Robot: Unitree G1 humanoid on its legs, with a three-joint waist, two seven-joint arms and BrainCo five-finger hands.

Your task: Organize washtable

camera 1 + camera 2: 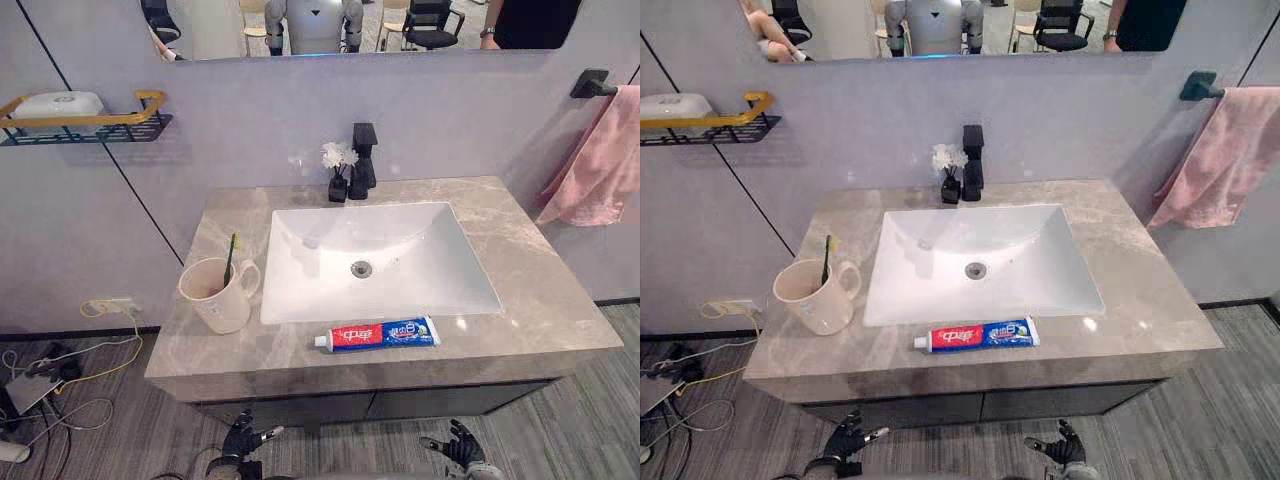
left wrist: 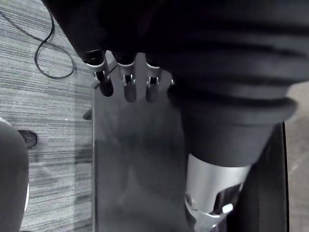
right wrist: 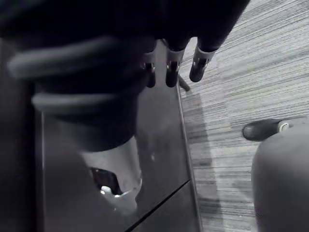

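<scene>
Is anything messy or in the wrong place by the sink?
Yes. The toothpaste lies flat on the front edge of the counter, before the sink, while the toothbrush stands in the cup at the left. The pink towel hangs bunched and lopsided from its bar. Nothing looks spilled or broken.

Head views: bright, even light from overhead. The white basin [image 1: 370,255] is the brightest area, with a soft grey shadow down its left inner wall. Two small glare spots sit on the countertop [image 1: 540,290] by the basin's near right corner. The wall shelf [image 1: 90,120] throws a diffuse shadow on the wall below it; the flowers [image 1: 338,155] cast a faint one to their left. The cabinet front [image 1: 400,403] under the counter lies in deep shade. Wrist views: dim. The left hand [image 2: 129,87] and right hand [image 3: 171,72] read near black, while the carpet [image 2: 43,96] beside them is lit grey
</scene>
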